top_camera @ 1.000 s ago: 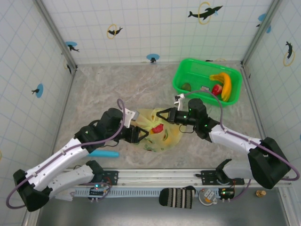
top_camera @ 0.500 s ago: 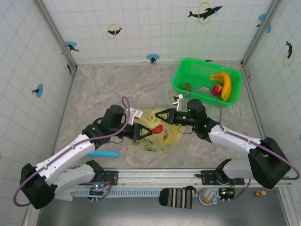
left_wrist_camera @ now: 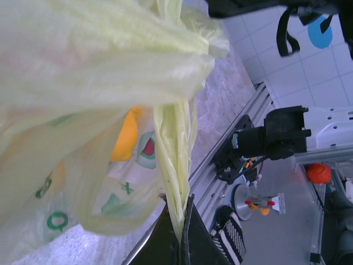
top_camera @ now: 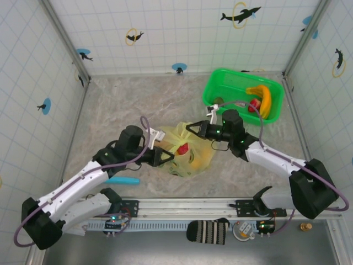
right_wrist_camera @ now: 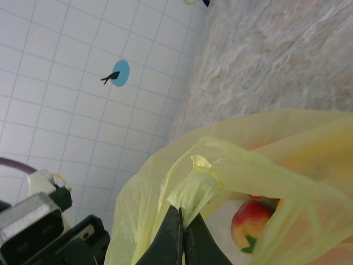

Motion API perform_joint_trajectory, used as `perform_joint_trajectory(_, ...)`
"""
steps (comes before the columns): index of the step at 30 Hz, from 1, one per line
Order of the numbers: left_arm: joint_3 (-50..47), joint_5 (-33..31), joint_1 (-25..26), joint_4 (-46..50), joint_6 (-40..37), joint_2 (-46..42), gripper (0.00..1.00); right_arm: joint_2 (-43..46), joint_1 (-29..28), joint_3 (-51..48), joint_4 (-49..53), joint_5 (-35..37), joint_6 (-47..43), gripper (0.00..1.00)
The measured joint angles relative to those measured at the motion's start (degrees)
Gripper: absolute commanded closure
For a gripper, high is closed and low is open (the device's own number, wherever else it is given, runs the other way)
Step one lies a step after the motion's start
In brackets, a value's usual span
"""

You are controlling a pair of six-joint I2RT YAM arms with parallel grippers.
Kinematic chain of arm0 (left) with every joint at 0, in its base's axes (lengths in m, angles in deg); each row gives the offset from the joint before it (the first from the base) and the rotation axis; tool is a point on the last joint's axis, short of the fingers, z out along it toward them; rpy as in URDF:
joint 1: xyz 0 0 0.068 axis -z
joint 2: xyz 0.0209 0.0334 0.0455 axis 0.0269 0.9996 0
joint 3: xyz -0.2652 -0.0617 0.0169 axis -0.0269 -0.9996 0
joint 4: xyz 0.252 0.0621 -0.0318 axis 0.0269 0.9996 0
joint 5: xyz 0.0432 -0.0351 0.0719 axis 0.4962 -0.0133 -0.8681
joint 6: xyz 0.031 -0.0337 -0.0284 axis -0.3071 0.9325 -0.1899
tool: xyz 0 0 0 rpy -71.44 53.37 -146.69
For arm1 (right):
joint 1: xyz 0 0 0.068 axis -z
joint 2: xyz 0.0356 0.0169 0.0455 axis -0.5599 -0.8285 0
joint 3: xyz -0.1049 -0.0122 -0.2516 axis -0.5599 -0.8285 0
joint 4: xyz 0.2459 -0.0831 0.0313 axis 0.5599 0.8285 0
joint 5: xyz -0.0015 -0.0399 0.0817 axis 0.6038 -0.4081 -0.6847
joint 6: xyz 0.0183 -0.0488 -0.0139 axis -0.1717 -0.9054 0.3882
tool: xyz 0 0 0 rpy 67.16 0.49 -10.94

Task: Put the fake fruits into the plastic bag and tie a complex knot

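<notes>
While tight on bunched handles of the plastic bag (top_camera: 199,158): left fingers (left_wrist_camera: 181,240); right fingers (right_wrist_camera: 181,237); red fruit (right_wrist_camera: 248,223) inside

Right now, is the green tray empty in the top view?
No, a yellow banana and a red fruit lie in the green tray.

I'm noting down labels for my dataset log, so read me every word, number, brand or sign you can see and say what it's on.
No words, numbers or brand names can be read in these pictures.
plastic bag: green printed marks, one ring-like and one cross-like; these are pattern, not legible lettering.
wall stickers: dark dolphin silhouettes on yellow rings and blue dots; no text.
</notes>
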Motion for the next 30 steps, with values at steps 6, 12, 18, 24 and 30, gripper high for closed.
perform_joint_trajectory(6, -5.22, -2.38, -0.33, 0.22, 0.55, -3.91, 1.0, -3.82, 3.65, 2.97, 1.31, -1.25, -2.64, 1.0)
perform_joint_trajectory(12, -10.16, -5.77, -0.37, -1.33, 3.5, -8.63, 1.0, -8.11, 7.89, 3.76, 1.07, -3.41, -3.52, 1.0)
perform_joint_trajectory(18, -15.39, -9.09, -0.37, -2.14, 8.24, -13.18, 1.0, -14.73, 12.04, 5.84, 1.18, -4.24, -4.83, 1.0)
perform_joint_trajectory(24, -18.16, -11.54, -0.37, -1.97, 12.98, -18.08, 1.0, -20.26, 13.75, 11.93, 4.66, -3.76, -8.31, 1.0)
perform_joint_trajectory(30, -19.58, -13.99, -0.39, -0.17, 15.82, -22.75, 1.0, -25.75, 13.79, 18.29, 9.03, -3.26, -11.72, 1.0)
